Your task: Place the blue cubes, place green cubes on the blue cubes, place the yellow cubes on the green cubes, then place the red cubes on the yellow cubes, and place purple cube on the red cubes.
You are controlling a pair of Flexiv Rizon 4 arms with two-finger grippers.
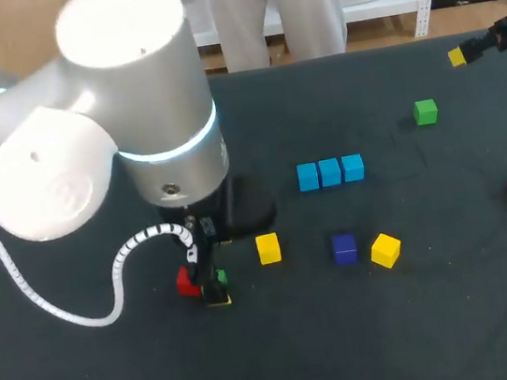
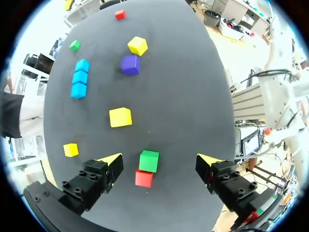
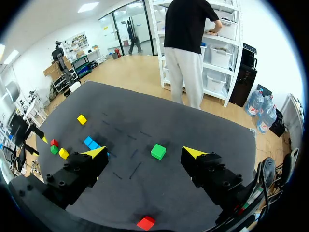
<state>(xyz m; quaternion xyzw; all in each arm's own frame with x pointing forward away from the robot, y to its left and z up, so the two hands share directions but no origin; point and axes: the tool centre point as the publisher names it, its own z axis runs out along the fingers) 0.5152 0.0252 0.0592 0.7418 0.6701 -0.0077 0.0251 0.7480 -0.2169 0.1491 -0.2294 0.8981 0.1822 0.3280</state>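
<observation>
Jaws gaping, left gripper (image 2: 159, 159), right gripper (image 3: 145, 152); left hovering over green cube (image 2: 148, 161) beside red cube (image 2: 144, 178); likely starting green layer, pinching green alone.

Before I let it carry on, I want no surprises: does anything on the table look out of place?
Nothing damaged or toppled. The blue cubes sit in a tidy row; the rest lie scattered. The one oddity: a red cube touching a green cube, askew, between the left hand's open fingers.

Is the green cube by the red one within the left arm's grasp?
Likely yes: the left gripper hangs open over the green cube, though the red cube sits right beside it.
</observation>
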